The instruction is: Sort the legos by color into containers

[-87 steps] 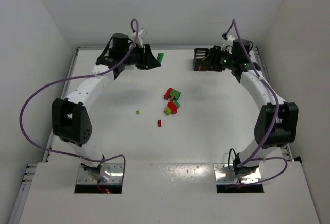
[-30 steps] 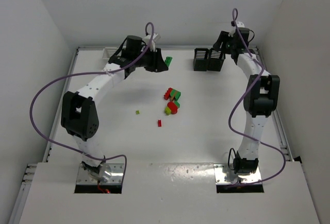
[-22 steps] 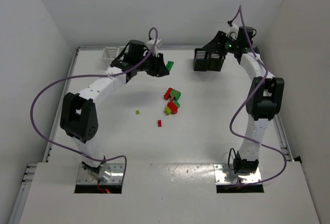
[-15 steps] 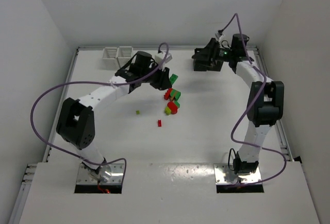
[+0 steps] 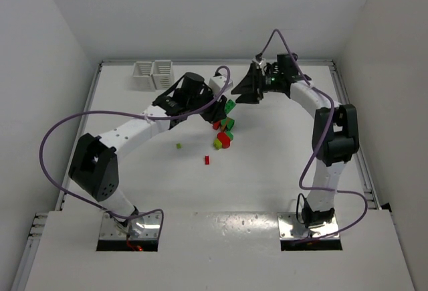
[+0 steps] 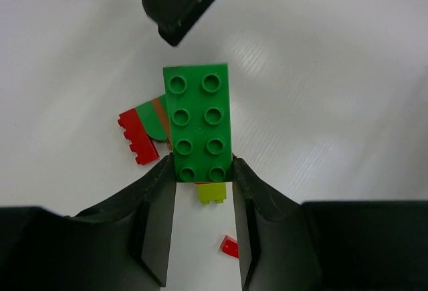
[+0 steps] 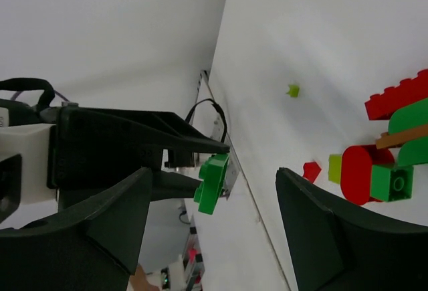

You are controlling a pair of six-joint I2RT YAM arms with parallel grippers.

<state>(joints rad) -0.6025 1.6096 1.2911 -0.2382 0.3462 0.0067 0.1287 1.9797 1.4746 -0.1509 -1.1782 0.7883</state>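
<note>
**Green brick clamped in the left gripper at the edge of the lego pile**

The left gripper (image 6: pixel 202 170) is closed on a green brick (image 6: pixel 198 132), a two-by-four piece whose studs are turned towards the wrist camera. One short end is pinched between the two fingers (image 6: pixel 158 217), and the rest of the brick sticks out ahead of them. Past the brick, on the table (image 6: pixel 321 104), a red brick (image 6: pixel 138 137) and a green arched piece (image 6: pixel 154 118) are seen to its left. A yellow-green piece (image 6: pixel 212 192) shows just under the gripped end.

In the top view the held brick is placed at the far edge of the pile of legos (image 5: pixel 223 132), which lies near the middle of the table.

The right gripper (image 5: pixel 242 92) is held with its jaws wide apart and nothing between them. It is set just beyond the left gripper and pointed towards it, and the green brick is seen straight ahead in the right wrist view. The two grippers are close but not touching.

A tiny yellow-green single (image 5: pixel 178 146) lies well to the left of the pile, and a small red single (image 5: pixel 207 160) lies just on its near side.

Two white bins (image 5: pixel 152 74) stand side by side at the far left of the table, well apart from both grippers and from the pile.
</note>
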